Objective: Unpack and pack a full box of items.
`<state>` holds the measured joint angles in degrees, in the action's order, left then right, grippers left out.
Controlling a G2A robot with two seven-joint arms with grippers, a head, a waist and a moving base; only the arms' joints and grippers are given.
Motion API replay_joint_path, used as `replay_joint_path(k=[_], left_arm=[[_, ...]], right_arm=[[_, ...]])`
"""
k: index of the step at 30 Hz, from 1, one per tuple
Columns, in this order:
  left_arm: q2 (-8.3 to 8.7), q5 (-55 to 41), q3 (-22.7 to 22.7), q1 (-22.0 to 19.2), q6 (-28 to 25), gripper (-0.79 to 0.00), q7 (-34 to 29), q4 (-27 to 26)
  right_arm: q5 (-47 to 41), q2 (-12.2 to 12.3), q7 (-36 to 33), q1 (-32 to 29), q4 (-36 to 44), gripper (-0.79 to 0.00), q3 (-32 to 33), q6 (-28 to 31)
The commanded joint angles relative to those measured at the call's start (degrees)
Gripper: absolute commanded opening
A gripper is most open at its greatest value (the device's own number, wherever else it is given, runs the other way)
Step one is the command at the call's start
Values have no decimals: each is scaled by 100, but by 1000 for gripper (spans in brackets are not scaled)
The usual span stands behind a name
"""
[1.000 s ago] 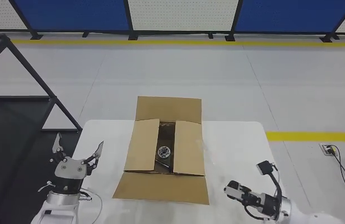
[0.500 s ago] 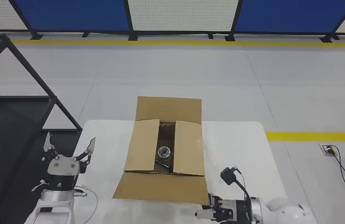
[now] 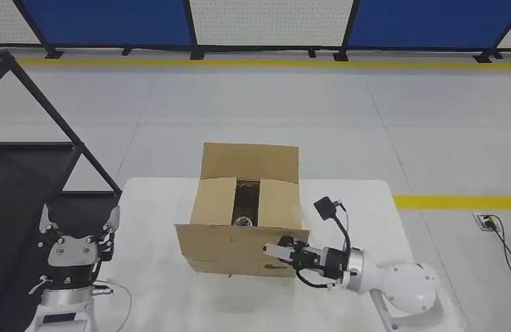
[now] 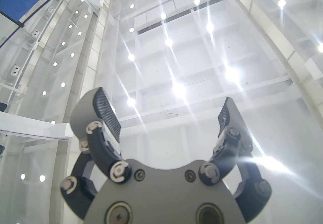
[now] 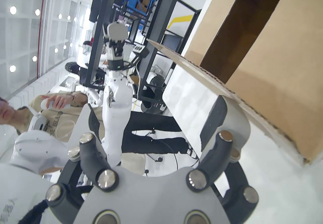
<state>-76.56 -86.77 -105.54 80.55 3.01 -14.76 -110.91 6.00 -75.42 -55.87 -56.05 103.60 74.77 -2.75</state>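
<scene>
finds box [image 3: 214, 207] at mid table [image 3: 156, 216], near flap [image 3: 231, 249] now upright, raised from flat by right gripper [image 3: 274, 249], fingers spread. notes left gripper [image 4: 164, 99] drawn back to table edge, fingers spread, empty. points to closing under way.

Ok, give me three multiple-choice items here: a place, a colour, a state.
1. Where is the right gripper? A over the far flap; B at the cardboard box's near flap; C inside the box.
2. What colour is the table? A black; B green; C white.
3. How do the left gripper's jaws stand? A open; B shut on an item; C shut, empty.
Key: B, the top view shows it there; C, its bare top is white; A, a wide gap parts them.
</scene>
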Motion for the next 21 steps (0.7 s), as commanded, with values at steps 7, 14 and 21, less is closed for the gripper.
replay_joint_path(k=[7,14,21], left_arm=[[3,-119,-264,64,-151,0,277,28],[36,74,-286,-167,0,0,537,204],[100,619,-48,-639,483,0,632,579]], right_arm=[[283,-163,1337,899,-859,0,-757,-1042],[239,-224,1510,1221,-1300,0,-1011,-1269],[262,-276,1943,1351,-1517,0,-1150,-1379]])
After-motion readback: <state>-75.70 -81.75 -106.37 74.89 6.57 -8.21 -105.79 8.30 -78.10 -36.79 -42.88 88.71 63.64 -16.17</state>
